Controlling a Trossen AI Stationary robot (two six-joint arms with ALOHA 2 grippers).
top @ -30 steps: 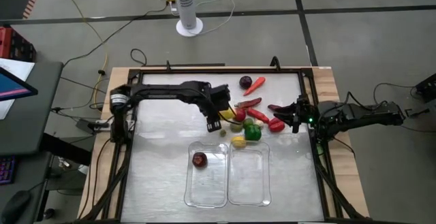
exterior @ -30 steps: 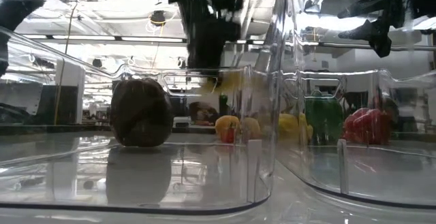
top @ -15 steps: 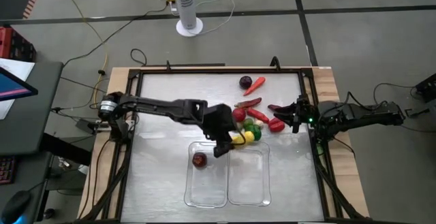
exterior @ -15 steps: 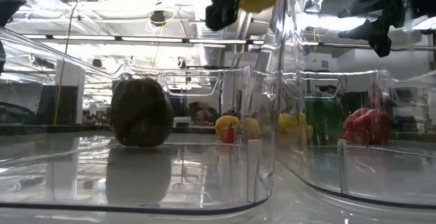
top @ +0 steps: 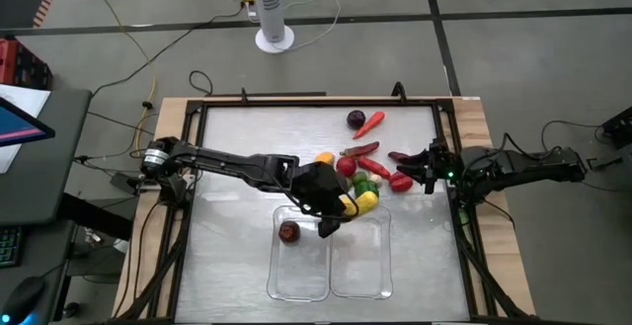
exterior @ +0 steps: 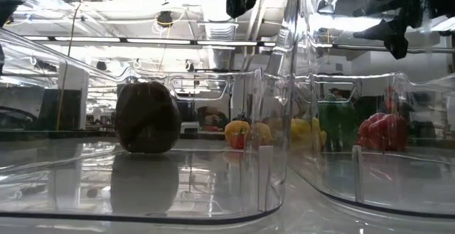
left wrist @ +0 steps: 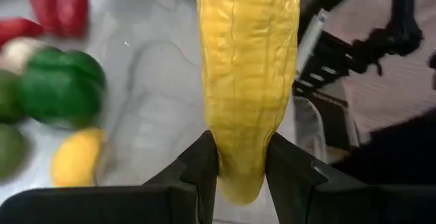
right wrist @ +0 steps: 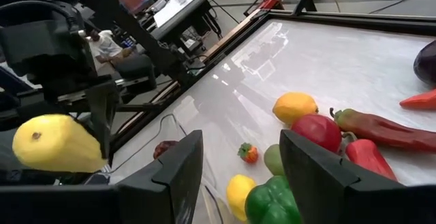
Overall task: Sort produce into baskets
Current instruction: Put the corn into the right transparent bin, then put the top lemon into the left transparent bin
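One corn [left wrist: 248, 81], pinched endwise in the left pincer [top: 341, 208], hangs above the right basket's [top: 361, 266] far rim; right pincer [top: 417, 172] waits, spread.

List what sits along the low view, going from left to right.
Dark round fruit → small red-and-yellow fruit → yellow pieces → green pepper → red pepper.
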